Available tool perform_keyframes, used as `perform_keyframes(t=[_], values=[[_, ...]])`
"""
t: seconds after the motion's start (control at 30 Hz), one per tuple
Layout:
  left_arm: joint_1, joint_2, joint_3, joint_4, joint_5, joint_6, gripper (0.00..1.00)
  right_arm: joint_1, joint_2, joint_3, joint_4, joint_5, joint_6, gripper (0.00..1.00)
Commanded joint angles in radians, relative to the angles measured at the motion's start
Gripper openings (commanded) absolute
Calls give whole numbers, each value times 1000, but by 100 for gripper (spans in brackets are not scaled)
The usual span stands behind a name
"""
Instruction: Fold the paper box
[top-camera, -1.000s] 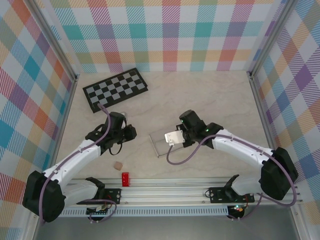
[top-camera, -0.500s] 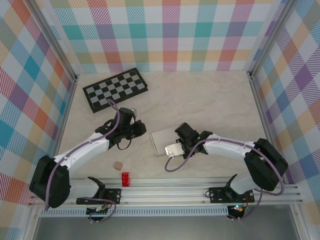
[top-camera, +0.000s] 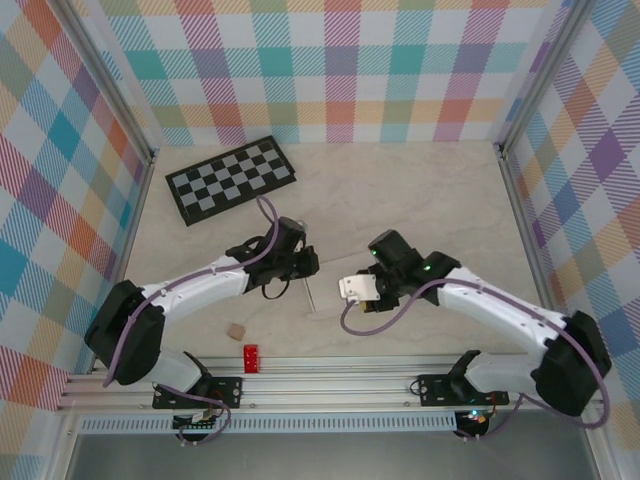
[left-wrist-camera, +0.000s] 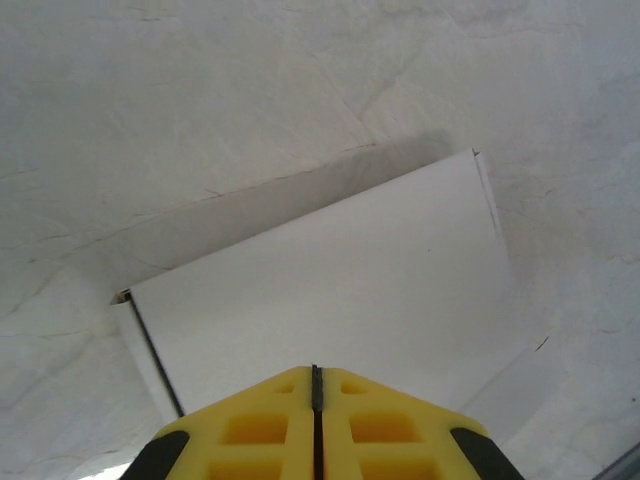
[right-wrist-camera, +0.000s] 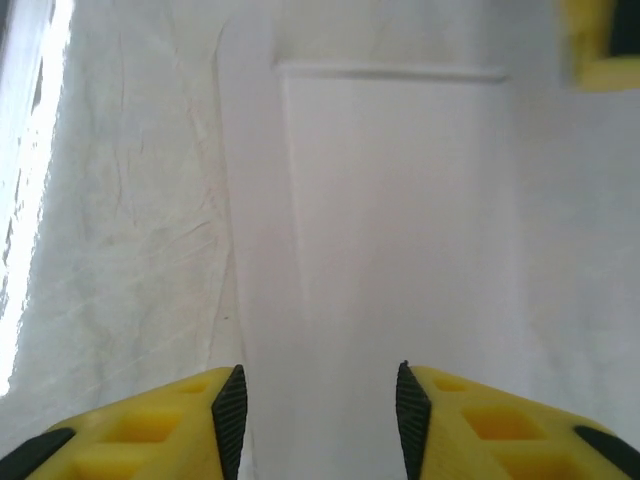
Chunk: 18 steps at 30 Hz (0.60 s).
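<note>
You're seeing the box (left-wrist-camera: 330, 290) lying on the table (top-camera: 430, 200), apparently folded shut, perhaps one side flap waiting; left claw (left-wrist-camera: 315, 372) is hovering clenched, right claw (right-wrist-camera: 318, 385) gaping empty above it

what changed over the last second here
The left pincer, shut, swung right, up to the paper box. The right pincer opened, apparently letting go of the box, which lies flat. The checkerboard, red block and tan piece stayed put.
</note>
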Motion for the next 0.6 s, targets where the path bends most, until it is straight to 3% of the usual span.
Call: perform_keyframes(t=[0.0,0.13,0.33,0.57], values=[[1,-72,6,-91,-53,48,8,-31,-66,36,-95,-56,111,49],[2,-130,-86,-91,-51,-14,8,-181,-108,27,43,-20,417,48],[1,-218,-243,-51,-16,-180,17,-355,70,127,-39,-21,1046,49],[-13,-304,-381,101,-13,-391,24,-396,166,-15,118,-195,1333,51]])
